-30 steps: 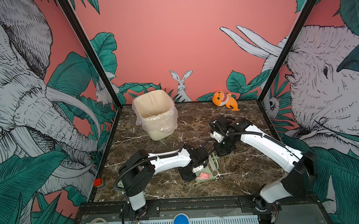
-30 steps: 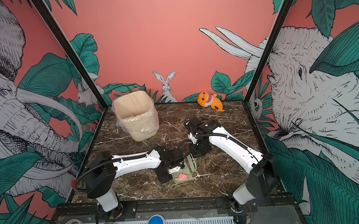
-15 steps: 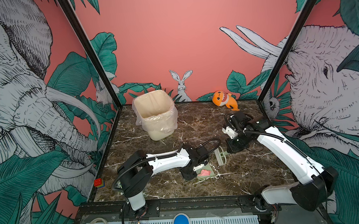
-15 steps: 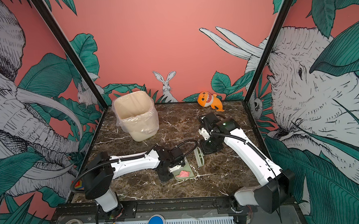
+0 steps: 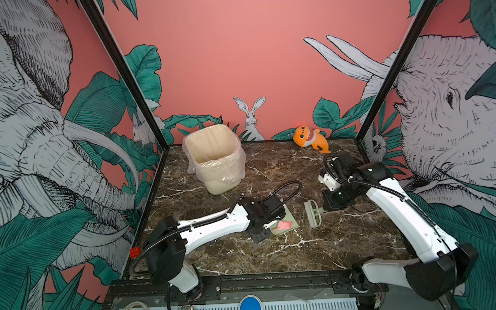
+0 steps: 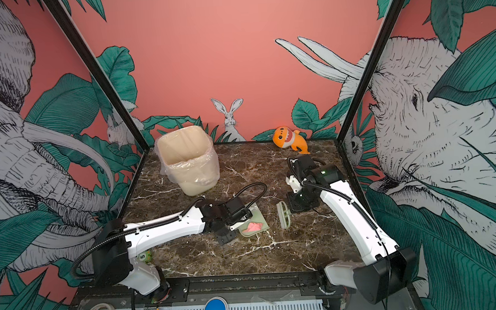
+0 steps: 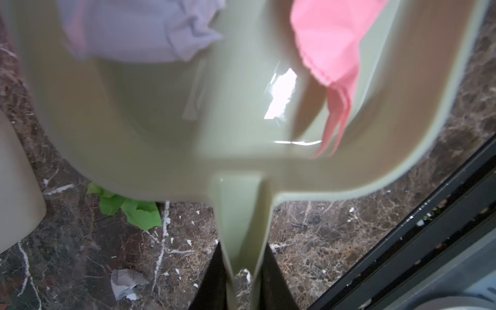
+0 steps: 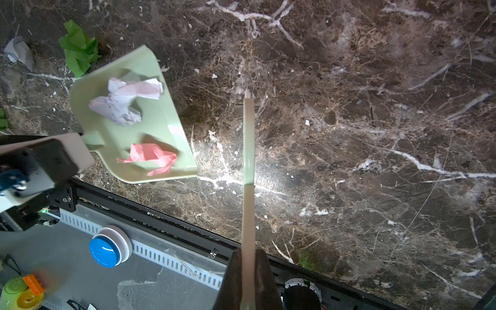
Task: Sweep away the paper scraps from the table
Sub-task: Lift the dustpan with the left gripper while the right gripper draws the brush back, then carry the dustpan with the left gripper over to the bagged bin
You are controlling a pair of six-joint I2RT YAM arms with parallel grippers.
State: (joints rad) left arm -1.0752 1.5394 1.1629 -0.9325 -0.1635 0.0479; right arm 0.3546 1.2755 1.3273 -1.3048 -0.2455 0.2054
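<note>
Right gripper (image 8: 248,268), clamping the brush (image 5: 313,216), is standing clear of the dustpan (image 5: 291,217) it was crowding a second ago, while left gripper (image 7: 243,268) is gripping the pan handle with pink and white paper scraps (image 8: 150,158) aboard and a green scrap (image 8: 79,49) is lying on the table (image 5: 333,244) just beside it; pan wants keeping level.

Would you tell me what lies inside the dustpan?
A pink scrap and a white scrap lie in the dustpan; in a top view the left arm hides the white one.
</note>
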